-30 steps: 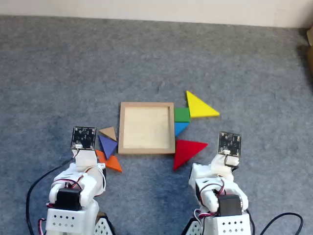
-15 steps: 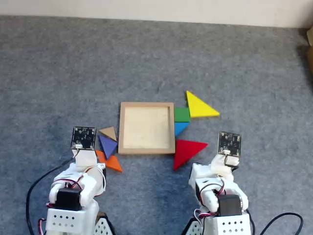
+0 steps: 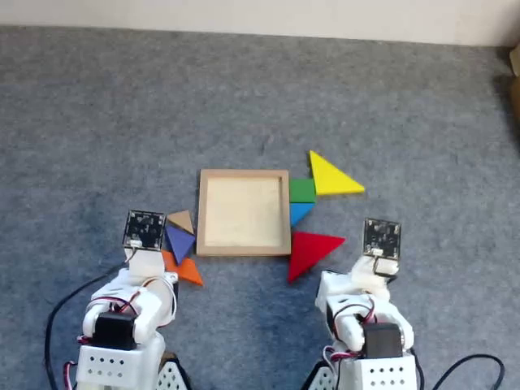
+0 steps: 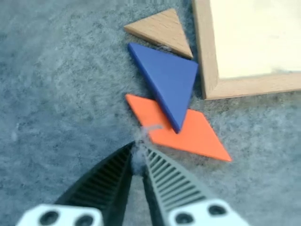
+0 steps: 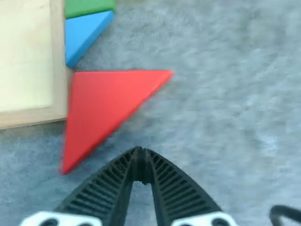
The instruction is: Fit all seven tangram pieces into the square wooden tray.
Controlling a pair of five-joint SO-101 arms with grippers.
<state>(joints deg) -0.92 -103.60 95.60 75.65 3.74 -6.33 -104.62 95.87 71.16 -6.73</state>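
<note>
At the middle of the grey-covered table (image 3: pixel 406 97) lies the square wooden tray (image 3: pixel 244 173), its floor bare wood, with open cover on its far side and wide room out to both flanks. Along one outer edge, the green square (image 3: pixel 302 190) and the light blue triangle (image 3: pixel 299 212) sit flush against the rim. The yellow triangle (image 3: pixel 329 176) touches the green square's outer side. The red triangle (image 3: pixel 309 250) has a short edge against the rim's near corner and its point aimed away from the tray.

By the opposite edge, the tan triangle (image 3: pixel 181 219) lies just beside the rim. The dark blue triangle (image 3: pixel 177 240) touches it and overlaps the orange parallelogram (image 3: pixel 188 272).

The left arm's jaws are closed on nothing, tips just beside the orange parallelogram's edge. The right arm's jaws are likewise closed and empty, over bare cover just beside the red triangle's long edge.
</note>
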